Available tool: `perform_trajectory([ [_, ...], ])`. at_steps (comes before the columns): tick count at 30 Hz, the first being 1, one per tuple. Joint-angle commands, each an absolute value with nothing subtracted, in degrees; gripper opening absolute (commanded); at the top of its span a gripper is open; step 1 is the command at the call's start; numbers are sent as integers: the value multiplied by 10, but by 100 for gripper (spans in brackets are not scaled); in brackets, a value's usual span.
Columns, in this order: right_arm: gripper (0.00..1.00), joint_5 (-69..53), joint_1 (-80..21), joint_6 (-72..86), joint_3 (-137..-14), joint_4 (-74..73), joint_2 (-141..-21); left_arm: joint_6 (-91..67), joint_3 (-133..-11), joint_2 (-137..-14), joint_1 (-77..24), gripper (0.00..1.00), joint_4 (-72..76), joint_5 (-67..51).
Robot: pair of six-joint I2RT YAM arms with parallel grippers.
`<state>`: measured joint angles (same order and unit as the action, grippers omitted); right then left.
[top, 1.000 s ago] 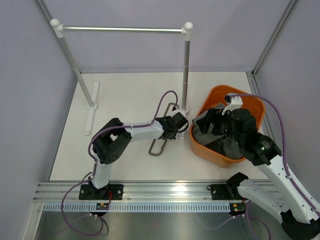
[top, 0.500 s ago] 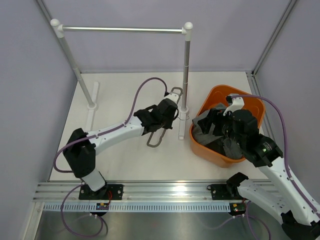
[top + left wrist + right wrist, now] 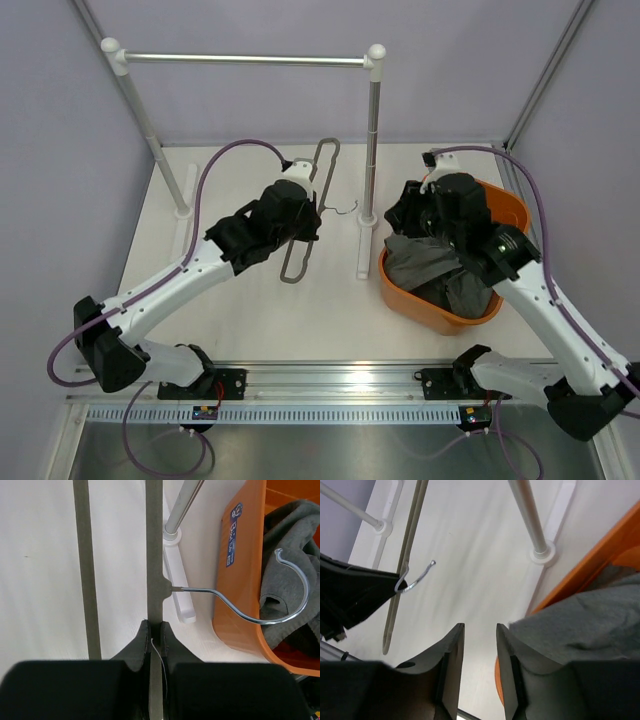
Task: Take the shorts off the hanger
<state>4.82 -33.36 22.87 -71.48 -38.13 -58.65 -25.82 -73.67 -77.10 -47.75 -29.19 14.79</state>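
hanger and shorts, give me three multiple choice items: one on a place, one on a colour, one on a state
1. Where are the shorts?
A. draped on the hanger
B. in the orange tub
C. on the floor

2. What colour are the shorts?
A. grey
B. red
C. white

3. What state is the left tool in?
A. open and empty
B. shut on the hanger
C. shut on the shorts

Answers:
1 B: the top view shows the cloth heaped inside the tub.
2 A: it reads grey against the orange walls.
3 B: the left wrist view shows both fingers pressed on the hanger's bar.
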Motion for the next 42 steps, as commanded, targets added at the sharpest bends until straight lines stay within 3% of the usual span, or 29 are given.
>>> perform_trajectory([
  [1,32,42,-352,225,-766,-377,-662,-266,-748,-752,-478,0,-288,127],
  [5,25,42,-362,229,-820,-369,-730,-269,-753,-744,-478,0,-291,118],
  [21,27,6,-368,234,-976,-386,-867,-275,-722,-742,-477,0,-279,91],
  [30,28,99,-369,208,-999,-427,-843,-279,-730,-702,-457,0,-304,112],
  [36,27,146,-369,203,-998,-445,-790,-292,-748,-670,-360,0,-287,34],
  [42,28,164,-369,209,-946,-438,-728,-291,-866,-711,-278,0,-294,-20],
])
